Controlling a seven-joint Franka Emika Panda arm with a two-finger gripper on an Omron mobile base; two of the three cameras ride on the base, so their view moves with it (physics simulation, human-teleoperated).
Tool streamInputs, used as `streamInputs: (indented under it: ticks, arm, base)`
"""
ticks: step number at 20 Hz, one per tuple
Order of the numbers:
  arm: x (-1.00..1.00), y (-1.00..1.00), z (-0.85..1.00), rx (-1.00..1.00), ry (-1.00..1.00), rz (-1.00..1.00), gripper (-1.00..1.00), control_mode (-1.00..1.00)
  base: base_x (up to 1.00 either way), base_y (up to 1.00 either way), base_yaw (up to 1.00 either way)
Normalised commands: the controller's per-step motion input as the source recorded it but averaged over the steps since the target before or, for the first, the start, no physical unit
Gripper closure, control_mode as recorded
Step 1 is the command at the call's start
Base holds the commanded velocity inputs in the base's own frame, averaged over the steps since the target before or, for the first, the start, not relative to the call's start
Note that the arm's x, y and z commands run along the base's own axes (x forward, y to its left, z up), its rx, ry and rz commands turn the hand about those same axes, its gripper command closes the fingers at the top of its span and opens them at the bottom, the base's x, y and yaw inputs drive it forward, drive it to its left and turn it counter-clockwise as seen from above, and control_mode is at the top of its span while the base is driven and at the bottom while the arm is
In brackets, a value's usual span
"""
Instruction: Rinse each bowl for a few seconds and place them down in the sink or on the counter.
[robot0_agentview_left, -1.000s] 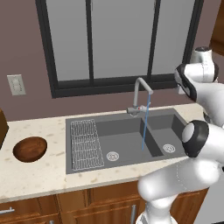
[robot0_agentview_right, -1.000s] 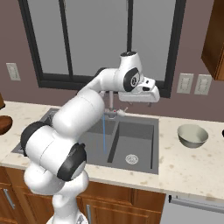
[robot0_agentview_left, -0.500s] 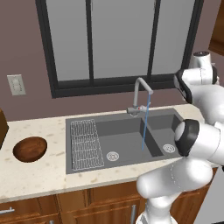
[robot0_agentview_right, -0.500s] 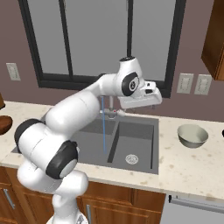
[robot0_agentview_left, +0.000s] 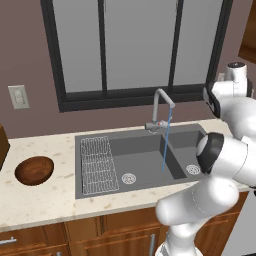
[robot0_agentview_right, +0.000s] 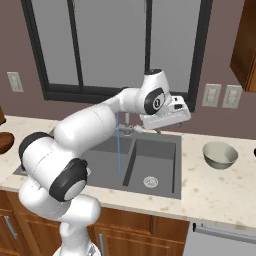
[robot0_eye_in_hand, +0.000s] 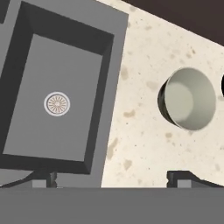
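So the beige speckled stone counter (robot0_agentview_left: 50, 200) is running the full width under a big dark-framed window (robot0_agentview_left: 135, 50) on a mauve-brown wall, with brown wooden cabinets (robot0_agentview_right: 150, 230) sitting underneath. The wide dark grey double-basin sink (robot0_agentview_left: 140, 150) is sitting in the middle of it, a wire grid rack (robot0_agentview_left: 97, 165) is lying along its left side, and the curved grey faucet (robot0_agentview_left: 161, 107) is pouring a thin blue stream of water (robot0_agentview_left: 164, 145) down into the sink. The dark reddish-brown wooden-looking bowl (robot0_agentview_left: 34, 170) is sitting upright on the counter well to the left of the sink, with open stone all around it and the near counter edge just in front. The pale grey-green bowl with a light rim (robot0_agentview_right: 220, 154) is sitting upright on the right stretch of counter, apart from the sink's right edge, with bare speckled stone between them. The white arm's two-finger gripper (robot0_eye_in_hand: 111, 178) is hovering up over the right basin and the counter beside it, holding nothing, fingers (robot0_eye_in_hand: 181, 177) spread wide apart. In the hand view the right basin's round drain (robot0_eye_in_hand: 57, 103) and the grey-green bowl are both lying below it. White wall outlets (robot0_agentview_right: 222, 96) are sitting on the wall behind the right counter.
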Motion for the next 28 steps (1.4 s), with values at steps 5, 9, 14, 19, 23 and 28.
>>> streamInputs:
  ticks: [5, 9, 14, 19, 23, 28]
  arm:
    - [0.0, -0.15, -0.15, -0.01, 0.07, 0.15, -1.0, -1.0]
    - [0.0, -0.14, -0.16, -0.02, 0.07, 0.07, -1.0, -1.0]
    - [0.0, -0.08, -0.2, -0.05, 0.05, 0.03, -1.0, -1.0]
    - [0.0, -0.11, -0.16, -0.06, 0.0, 0.0, -1.0, -1.0]
    - [0.0, -0.18, -0.19, -0.01, 0.0, 0.01, -1.0, -1.0]
    - [0.0, -0.17, -0.19, 0.0, -0.02, 0.03, -1.0, -1.0]
  base:
    - [0.0, 0.0, 0.0]
    - [0.0, 0.0, 0.0]
    - [0.0, 0.0, 0.0]
    - [0.0, 0.0, 0.0]
    - [0.0, 0.0, 0.0]
    - [0.0, 0.0, 0.0]
